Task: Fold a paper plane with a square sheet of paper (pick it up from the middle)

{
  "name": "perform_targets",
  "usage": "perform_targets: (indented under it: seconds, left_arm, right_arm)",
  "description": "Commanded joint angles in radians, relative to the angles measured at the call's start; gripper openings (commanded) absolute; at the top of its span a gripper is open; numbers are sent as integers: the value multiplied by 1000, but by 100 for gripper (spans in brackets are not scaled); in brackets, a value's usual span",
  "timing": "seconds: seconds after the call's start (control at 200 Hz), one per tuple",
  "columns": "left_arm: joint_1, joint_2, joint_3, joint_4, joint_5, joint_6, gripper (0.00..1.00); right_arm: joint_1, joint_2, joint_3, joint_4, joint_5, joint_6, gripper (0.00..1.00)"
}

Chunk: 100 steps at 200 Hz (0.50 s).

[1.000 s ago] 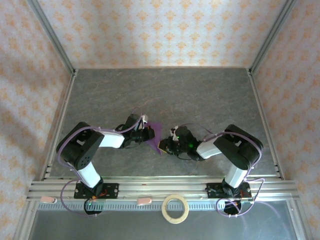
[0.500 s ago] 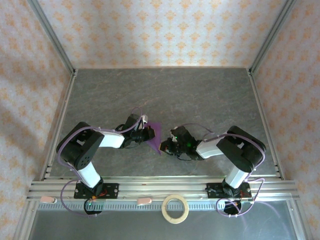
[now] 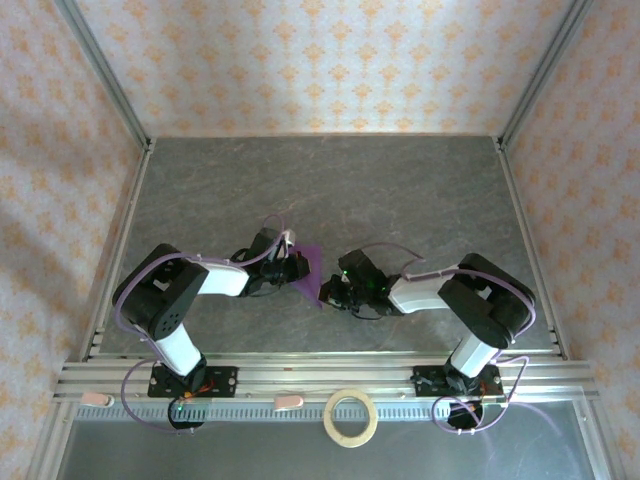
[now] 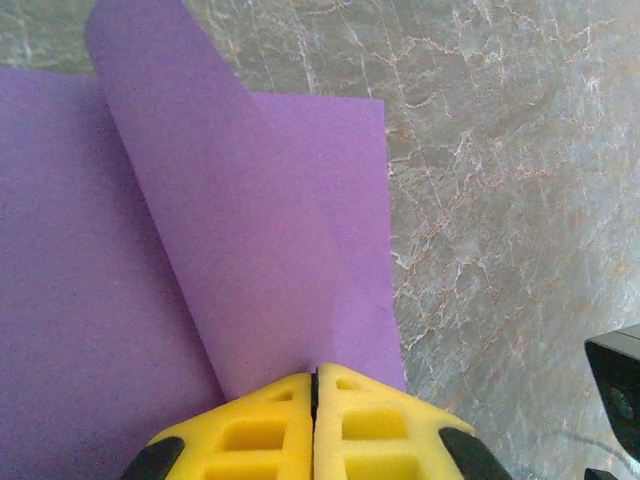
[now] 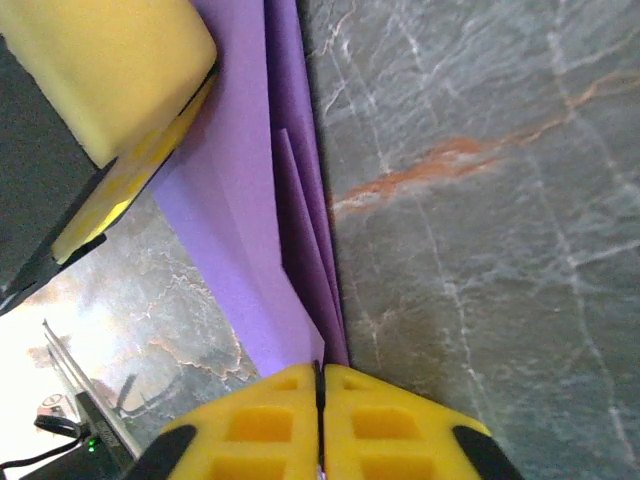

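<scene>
Over the last second the right gripper (image 3: 326, 292) has edged left to the purple paper (image 3: 311, 270) and its jaws have come together, while the right arm's elbow has swung slightly; the left arm has not moved.

From the top external camera, the paper sits in the near middle of the grey table (image 3: 330, 180), held between the two claws. The left gripper (image 3: 298, 268) is at its left side and the right gripper at its near right corner. A tan tape ring (image 3: 351, 417) lies on the front rail, well apart from the work.

At the left wrist, the yellow fingertips (image 4: 345, 410) are pressed together on the near edge of the paper. A flap rises and curls away from the flatter layer below it.

At the right wrist, the yellow tips (image 5: 290, 405) are likewise shut, clamped on a pointed corner where several purple layers converge. The left gripper's yellow pad shows at the upper left, against the same paper.

The paper is partly folded and not yet a dart, so this looks like an early-to-middle fold, with both ends now pinched. The next move probably calls for one claw to hold steady while the other carries its corner across. The edges need to stay aligned, and the pull should be gentle enough that the thin sheet neither tears nor slips free.
</scene>
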State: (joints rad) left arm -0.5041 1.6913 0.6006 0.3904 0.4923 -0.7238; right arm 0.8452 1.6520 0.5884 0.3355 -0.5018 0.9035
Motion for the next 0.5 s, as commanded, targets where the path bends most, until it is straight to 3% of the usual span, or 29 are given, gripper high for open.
perform_targets:
  seconds: [0.0, 0.25, 0.495]
  left_arm:
    - [2, 41, -32, -90, -54, 29, 9]
    - [1, 41, -33, -88, -51, 27, 9]
    - [2, 39, -34, -89, -52, 26, 9]
  right_arm:
    - [8, 1, -2, -129, 61, -21, 4]
    - [9, -44, -8, -142, 57, -18, 16]
    - [23, -28, -16, -140, 23, -26, 5]
